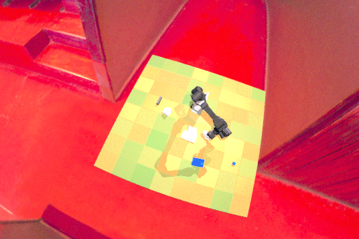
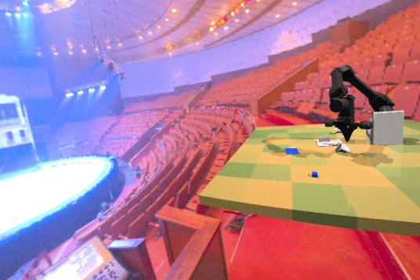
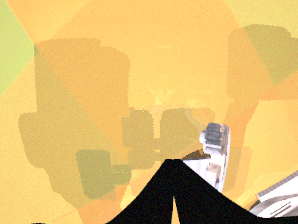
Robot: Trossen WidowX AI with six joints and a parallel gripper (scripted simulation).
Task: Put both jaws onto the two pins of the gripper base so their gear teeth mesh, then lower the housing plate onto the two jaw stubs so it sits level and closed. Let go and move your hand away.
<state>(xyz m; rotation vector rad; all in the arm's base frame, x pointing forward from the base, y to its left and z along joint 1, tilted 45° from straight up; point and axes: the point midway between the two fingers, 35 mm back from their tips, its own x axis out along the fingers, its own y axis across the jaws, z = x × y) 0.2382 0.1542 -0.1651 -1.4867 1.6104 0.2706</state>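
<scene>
The gripper [image 2: 348, 140] [image 3: 173, 161] is shut and empty, fingertips together, low over the table. A white loose jaw [image 1: 205, 134] [image 2: 343, 148] [image 3: 226, 160] with a grey toothed end is right beside the fingertips, seen nearly edge-on in the wrist view and partly hidden behind a finger. The white gripper base [image 1: 187, 136] [image 2: 323, 143] lies flat just beyond it, with a raised white piece on it that looks like the other jaw. Pins and gear mesh are too small to tell. A small white piece [image 1: 167, 111], apparently the housing plate, lies apart from the base.
A blue rectangle [image 1: 197, 162] [image 2: 291, 150] and a small blue cube [image 1: 234, 163] [image 2: 314, 174] lie on the table. A dark bar [image 1: 159, 100] lies past the small white piece. A large grey-white box [image 2: 389, 127] stands close to the arm's base.
</scene>
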